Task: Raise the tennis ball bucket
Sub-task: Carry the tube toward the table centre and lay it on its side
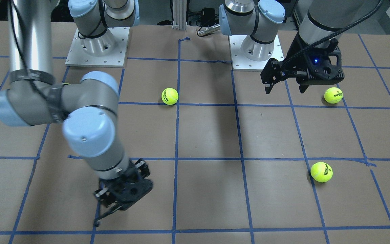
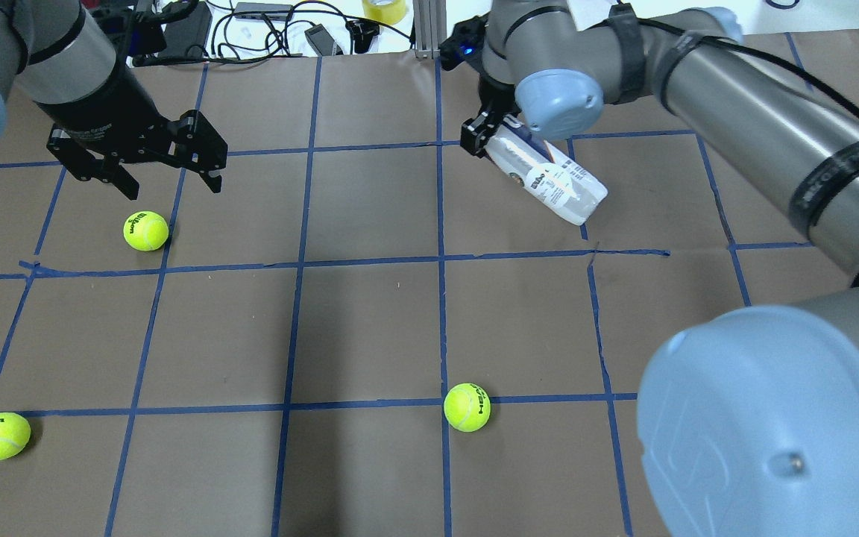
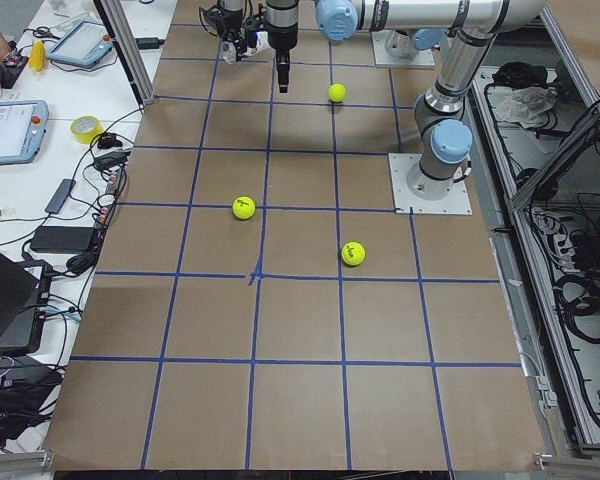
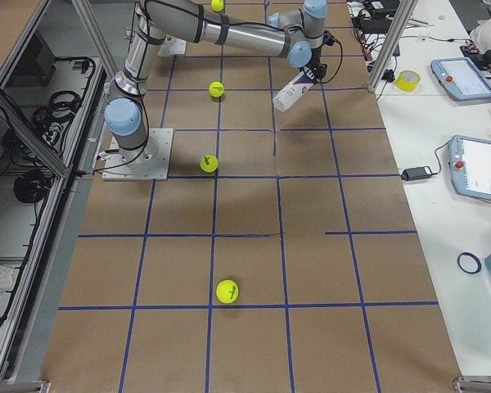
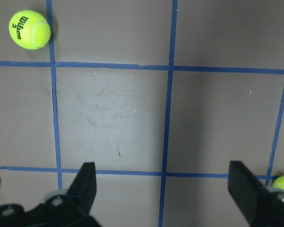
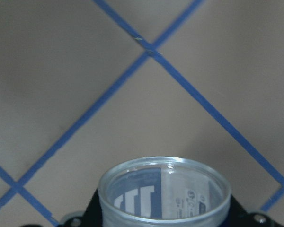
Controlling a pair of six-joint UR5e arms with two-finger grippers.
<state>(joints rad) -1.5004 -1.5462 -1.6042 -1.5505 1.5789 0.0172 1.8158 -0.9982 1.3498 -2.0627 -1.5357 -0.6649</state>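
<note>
Black "Wilson 3" on tennis ball (image 5: 30, 29), tennis ball bucket (image 2: 549, 179) label print illegible

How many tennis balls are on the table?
5: far-left ball, near-left ball, mid-table ball, ball by the right base, ball at the right end. More may be hidden.

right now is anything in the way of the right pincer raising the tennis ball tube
Nothing visible. The right pincer is shut on the tennis ball tube and holds it tilted. The tennis balls lie well clear of it, and the left pincer hovers open on the far side.
</note>
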